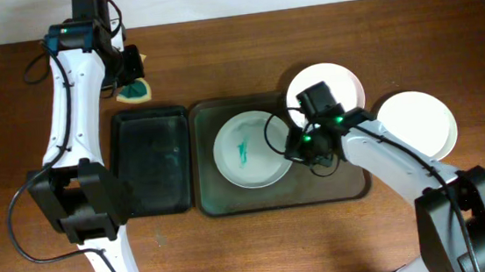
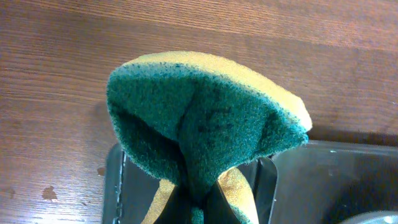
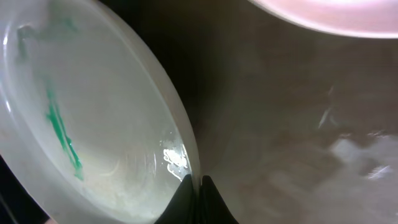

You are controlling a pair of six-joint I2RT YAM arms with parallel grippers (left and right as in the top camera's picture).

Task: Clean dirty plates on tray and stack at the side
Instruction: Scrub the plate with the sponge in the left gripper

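right fingers [image 3: 204, 196] closed narrow on the rim of the dirty plate [image 1: 246, 151]. The plate sits in the right tray [image 1: 231, 203], green smear [image 3: 61, 130] on its face. left fingers [image 1: 134, 75] pinch a folded sponge [image 2: 205, 124], over the desk [image 1: 235, 48] just past the left tray [image 1: 126, 164]. second plate [image 1: 343, 79] overlaps the right tray's far corner. third plate [image 1: 418, 125] is on the desk beside it.

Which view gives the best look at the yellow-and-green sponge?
Left wrist: the yellow-and-green sponge fills the frame, folded, green scouring face outward, pinched in the left gripper. Overhead shows only a small part of it beside that gripper. Right wrist shows the smeared white plate, not the sponge.
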